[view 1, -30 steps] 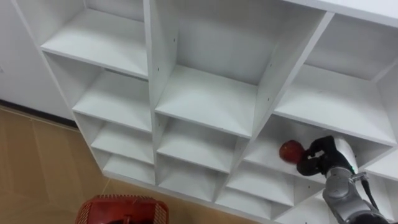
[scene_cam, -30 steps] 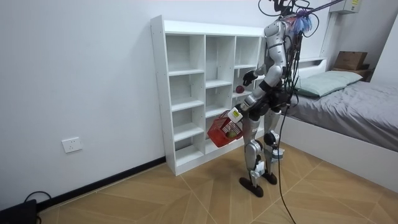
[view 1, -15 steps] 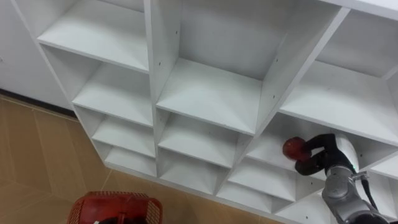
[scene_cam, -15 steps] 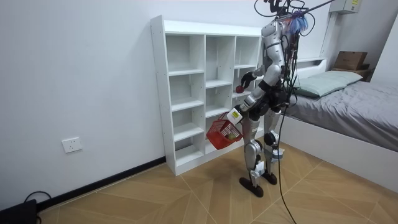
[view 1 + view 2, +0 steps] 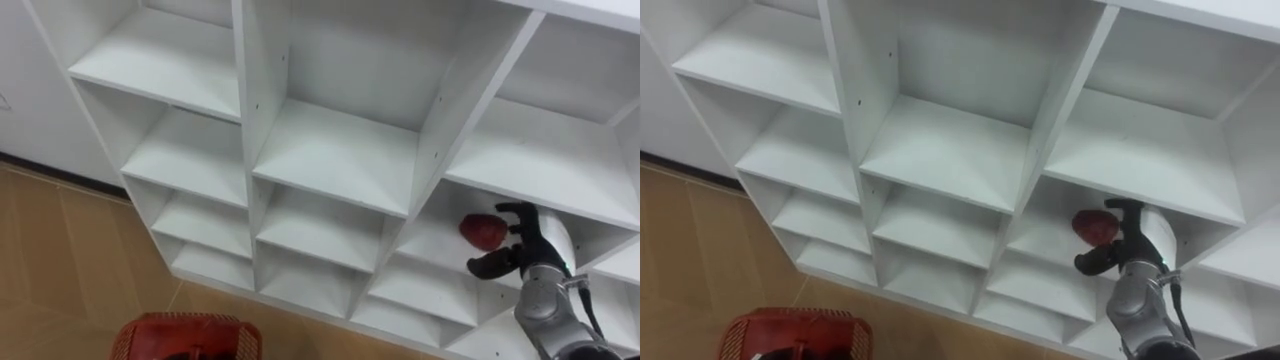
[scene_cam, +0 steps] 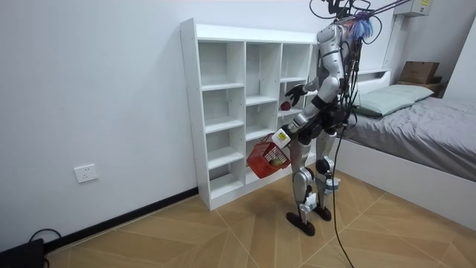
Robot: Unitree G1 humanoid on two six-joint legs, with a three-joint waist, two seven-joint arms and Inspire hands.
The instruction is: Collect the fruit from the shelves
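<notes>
A red apple (image 5: 483,231) lies on a shelf in the right column of the white closet (image 5: 330,150), at about the robot's waist height in the room view. My right hand (image 5: 535,245) reaches into that compartment. Its fingers are spread open, some above the apple and the thumb below and in front, with the apple in the gap between them. A red basket (image 5: 185,338) shows at the lower left edge. In the room view it hangs from my left hand (image 6: 282,137) in front of the lower shelves.
The closet's other compartments in view hold nothing. Wooden floor (image 5: 60,260) lies at its foot. In the room view a bed (image 6: 416,126) stands close behind the robot, and a wall (image 6: 97,89) runs off to the room view's left.
My right hand has gone from a curled fist beside the apple to spread fingers round it. The apple has stayed on its shelf. The view has shifted slightly.
</notes>
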